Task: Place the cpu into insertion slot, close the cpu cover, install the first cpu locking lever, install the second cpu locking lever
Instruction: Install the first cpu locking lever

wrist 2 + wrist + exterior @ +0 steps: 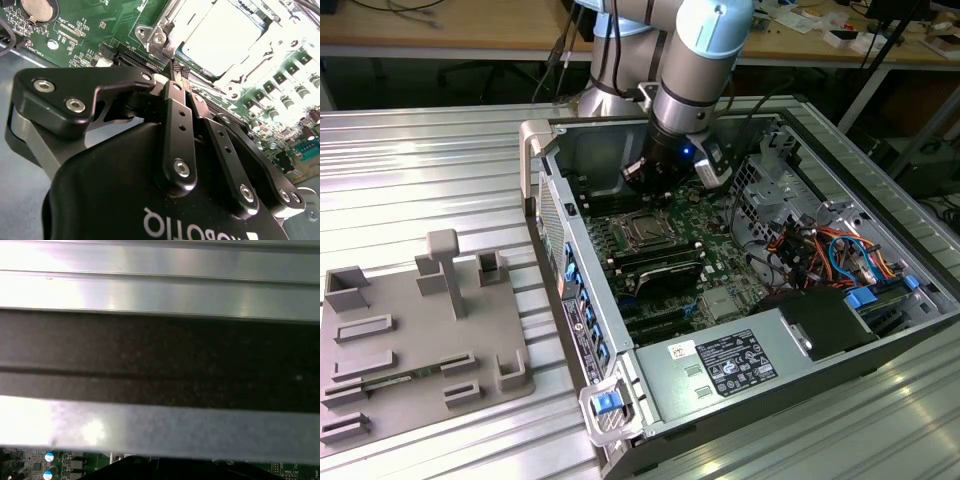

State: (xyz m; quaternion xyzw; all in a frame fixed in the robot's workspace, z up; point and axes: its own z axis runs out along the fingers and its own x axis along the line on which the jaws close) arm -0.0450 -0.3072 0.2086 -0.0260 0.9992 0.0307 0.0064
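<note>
The cpu (220, 32) lies flat in the insertion slot on the green board (100, 25), its silver top glaring bright. The shiny cpu cover (167, 30) is down around it, so the slot's pin field is hidden. My gripper (179, 70) is shut, its black fingertips (174, 66) pressed together just above the edge of the cover frame. I cannot tell whether they touch it or a lever. In the exterior view the gripper (642, 178) hangs inside the open computer case, just behind the cpu (646, 230). Glare keeps me from making out the locking levers.
Black memory slots (665, 265) run beside the socket. A drive cage and orange and blue cables (830, 250) crowd the exterior view's right. The power supply (740, 365) sits at the case rear. A grey fixture tray (410, 340) lies on the table at the exterior view's left. A case wall (160, 290) is close.
</note>
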